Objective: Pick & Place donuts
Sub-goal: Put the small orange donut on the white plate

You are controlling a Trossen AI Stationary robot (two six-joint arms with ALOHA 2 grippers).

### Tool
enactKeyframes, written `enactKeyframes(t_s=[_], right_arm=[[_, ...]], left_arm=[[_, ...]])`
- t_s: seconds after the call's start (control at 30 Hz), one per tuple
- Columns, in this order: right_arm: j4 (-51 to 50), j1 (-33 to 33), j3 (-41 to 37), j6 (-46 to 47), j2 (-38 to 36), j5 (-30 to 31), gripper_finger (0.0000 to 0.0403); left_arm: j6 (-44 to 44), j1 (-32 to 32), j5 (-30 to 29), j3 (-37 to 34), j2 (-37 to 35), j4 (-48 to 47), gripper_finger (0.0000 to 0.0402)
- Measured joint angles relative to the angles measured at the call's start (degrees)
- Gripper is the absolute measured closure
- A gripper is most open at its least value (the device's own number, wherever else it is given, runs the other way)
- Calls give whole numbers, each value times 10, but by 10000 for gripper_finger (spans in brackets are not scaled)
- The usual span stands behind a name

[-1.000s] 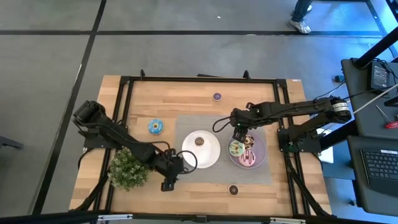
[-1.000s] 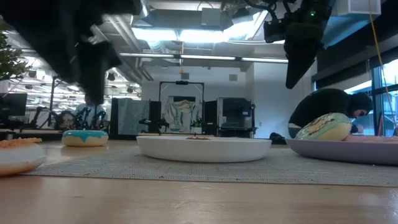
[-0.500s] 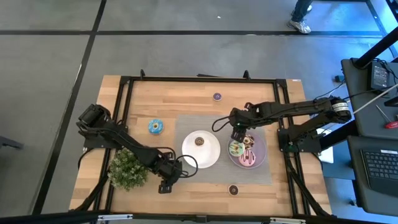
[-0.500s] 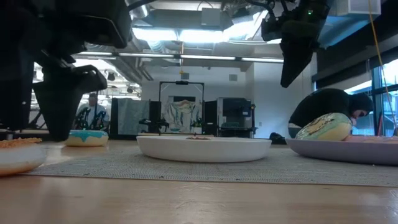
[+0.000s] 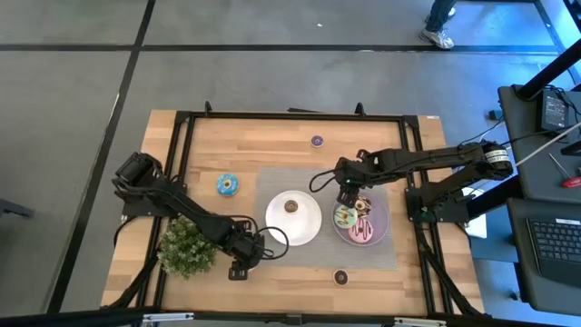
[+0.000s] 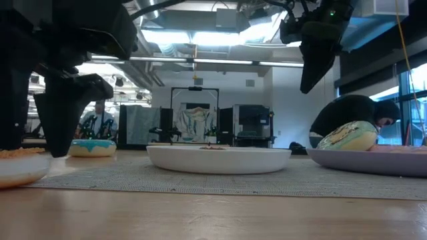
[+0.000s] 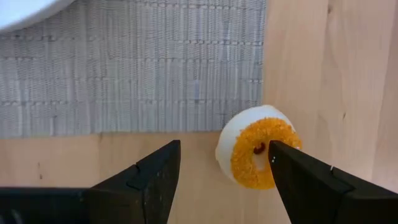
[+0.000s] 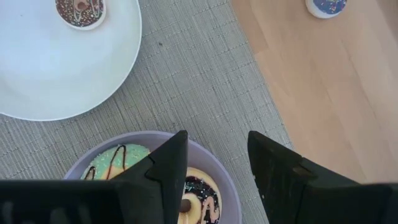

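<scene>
A tiny orange donut lies flat on the wood just off the grey mat's near edge, and shows at the low view's left edge. My left gripper is open and low over it, a finger on either side; the donut is nearer one finger. My right gripper is open, hovering above the far-left rim of the purple plate. The green, pink and brown sprinkled donuts lie on that plate. The blue donut rests on the wood. My left gripper comes at the orange donut from above, pointing down. One finger stands right against the donut's side. I cannot tell whether it touches. The donut lies flat on the table.
A white plate on the grey mat carries a tiny brown donut. Another tiny brown one lies near the mat's near edge, and a purple one on the far wood. A green plant stands beside the left arm.
My left gripper has come down and moved slightly toward the table's near-left, so that its open fingers now straddle the orange donut. The donuts and plates have kept their places.
</scene>
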Motion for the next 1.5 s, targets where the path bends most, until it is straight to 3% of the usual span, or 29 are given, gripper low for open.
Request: enactKeyframes(t_s=[0.13, 0.33, 0.87, 1.1, 1.5], right_arm=[[0, 0, 0, 0, 0, 11, 233], [0, 0, 0, 0, 0, 13, 233], [0, 0, 0, -2, 0, 13, 233], [0, 0, 0, -2, 0, 13, 233], [-4, 0, 0, -3, 0, 14, 233]], left_arm=[[-6, 0, 28, 0, 21, 5, 165], [-24, 1, 22, 1, 30, 6, 170], [-25, 15, 25, 33, 31, 1, 297], [0, 72, 22, 66, 31, 1, 322], [100, 208, -2, 99, 31, -2, 327]])
